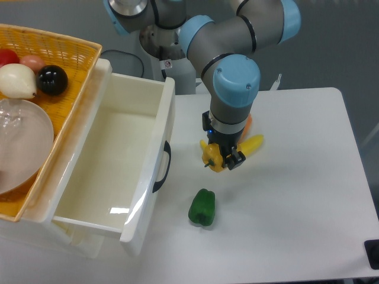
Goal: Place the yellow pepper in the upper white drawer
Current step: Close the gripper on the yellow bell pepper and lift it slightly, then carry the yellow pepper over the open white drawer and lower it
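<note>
The yellow pepper (212,156) is small and lobed, and sits between my gripper's fingers just right of the drawer's front. My gripper (221,158) points down and is shut on the pepper; the pepper is lifted well off the table. The upper white drawer (155,121) is pulled open to the right, deep and with nothing in it, with a black curved handle (162,167) on its front. The arm's wrist hides the top of the pepper.
A green pepper (202,207) lies on the table below the gripper. A yellow banana (251,144) and something orange lie behind the wrist. A woven yellow basket (71,53) with a clear bowl, an onion and a black ball sits over the drawer's left side.
</note>
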Controlling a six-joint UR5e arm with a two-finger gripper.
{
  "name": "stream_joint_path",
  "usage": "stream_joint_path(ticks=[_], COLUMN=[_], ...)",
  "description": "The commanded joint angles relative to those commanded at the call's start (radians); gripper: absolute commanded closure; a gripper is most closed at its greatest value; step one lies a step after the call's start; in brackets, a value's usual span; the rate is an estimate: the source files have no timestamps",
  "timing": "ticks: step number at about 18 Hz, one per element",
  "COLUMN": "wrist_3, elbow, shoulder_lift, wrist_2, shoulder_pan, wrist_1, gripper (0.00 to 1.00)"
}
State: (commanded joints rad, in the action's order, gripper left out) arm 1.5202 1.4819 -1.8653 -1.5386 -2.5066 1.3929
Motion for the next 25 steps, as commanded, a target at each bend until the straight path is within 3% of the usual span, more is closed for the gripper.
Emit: stream_joint_path(ticks=[12, 16, 21, 25], wrist_3=[-0.155, -0.276, -0.428, -0.46], elbow=[-0.04, -0.045, -0.069, -0.091], shoulder_lift=[0.005, 0.021, 0.055, 0.104], wrist_2=[0.084, 0.199, 0.253, 0.328], shoulder_pan=[-0.006, -0.017, -0.012, -0.046], wrist_1=[0.018, 0.025, 0.078, 0.121], gripper=[0.79, 0.79, 0.79, 0.78])
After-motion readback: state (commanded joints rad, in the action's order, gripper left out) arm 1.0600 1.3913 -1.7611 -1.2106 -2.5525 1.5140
